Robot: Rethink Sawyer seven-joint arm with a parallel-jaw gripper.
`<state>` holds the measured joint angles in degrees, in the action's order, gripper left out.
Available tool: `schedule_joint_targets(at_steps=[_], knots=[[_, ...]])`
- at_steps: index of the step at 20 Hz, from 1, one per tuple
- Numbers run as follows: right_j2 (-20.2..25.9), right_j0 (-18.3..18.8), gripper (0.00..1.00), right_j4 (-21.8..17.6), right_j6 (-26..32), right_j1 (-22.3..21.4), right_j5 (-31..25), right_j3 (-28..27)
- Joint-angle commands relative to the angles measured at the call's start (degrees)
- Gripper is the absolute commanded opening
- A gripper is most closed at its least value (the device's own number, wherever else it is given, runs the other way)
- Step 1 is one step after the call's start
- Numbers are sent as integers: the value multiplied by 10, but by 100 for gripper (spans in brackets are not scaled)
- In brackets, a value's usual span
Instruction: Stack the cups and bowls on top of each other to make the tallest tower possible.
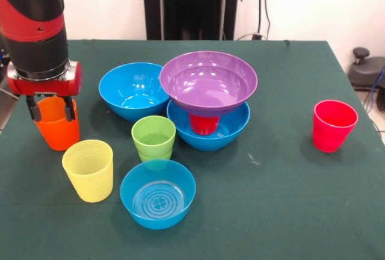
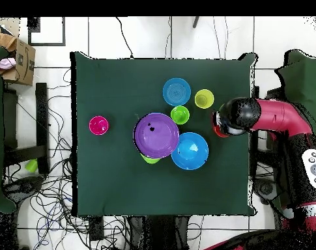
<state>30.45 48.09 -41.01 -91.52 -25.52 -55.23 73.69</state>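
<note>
Bare cloth around pinkish-red cup (image 1: 334, 125), bowls (image 1: 207, 100) crowd the table's (image 1: 289, 212) middle.

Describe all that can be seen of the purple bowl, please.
The purple bowl is wide, glossy and looks like plastic, with a flared rim. It sits upright and empty on an upright red cup, which stands inside a large blue bowl near the table's middle. A second large blue bowl is close beside it; whether their rims touch is unclear.

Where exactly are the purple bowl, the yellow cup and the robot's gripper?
purple bowl (image 1: 208, 83), front view, inner floor.
yellow cup (image 1: 89, 173), front view, ribbed side wall.
gripper (image 1: 52, 109), front view, between its fingertips, over the orange cup (image 1: 58, 135).
</note>
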Motion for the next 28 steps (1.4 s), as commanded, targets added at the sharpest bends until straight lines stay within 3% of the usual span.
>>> schedule_joint_targets(at_steps=[1,28], knots=[[-40,-19,100,-12,90,43,-80,34],[-38,-24,100,27,63,42,-70,64]])
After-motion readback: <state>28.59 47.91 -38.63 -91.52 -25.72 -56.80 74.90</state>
